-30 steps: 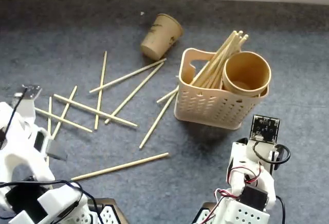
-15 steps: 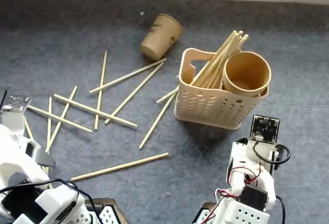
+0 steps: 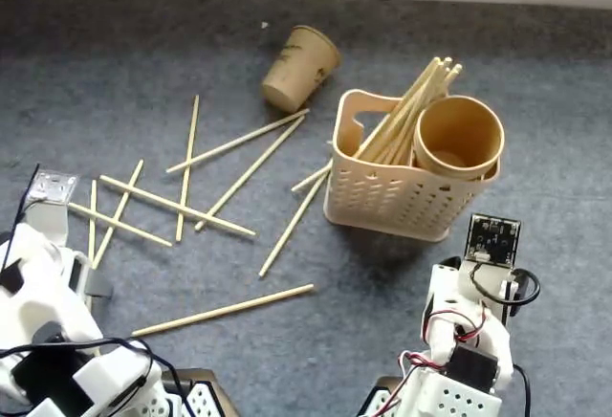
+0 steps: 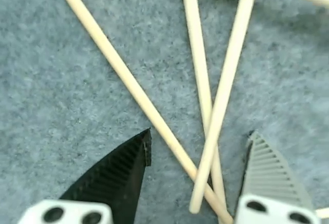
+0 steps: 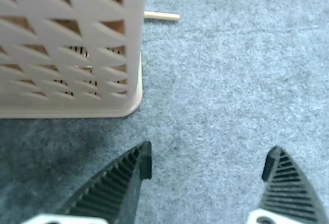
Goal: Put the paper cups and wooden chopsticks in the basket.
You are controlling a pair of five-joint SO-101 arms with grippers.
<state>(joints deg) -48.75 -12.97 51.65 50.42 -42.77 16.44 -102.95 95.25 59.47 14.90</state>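
A cream slotted basket (image 3: 382, 197) stands right of centre, with a paper cup (image 3: 459, 137) and a bundle of chopsticks (image 3: 406, 111) inside it. A second paper cup (image 3: 299, 66) lies on its side behind the basket. Several loose chopsticks (image 3: 177, 207) are scattered over the carpet to the left, and one (image 3: 222, 310) lies nearer the front. My left gripper (image 4: 200, 134) is open just above three crossing chopsticks (image 4: 226, 80), which lie between its fingers. My right gripper (image 5: 211, 149) is open over bare carpet in front of the basket's corner (image 5: 67, 44).
Grey carpet covers the table. The left arm (image 3: 43, 288) sits at the front left and the right arm (image 3: 473, 307) at the front right, close to the basket's front wall. A chopstick end (image 5: 162, 15) pokes out past the basket.
The left arm swung toward the table's left edge over the loose chopsticks, then came back a little. The right arm, basket and cups have not moved.
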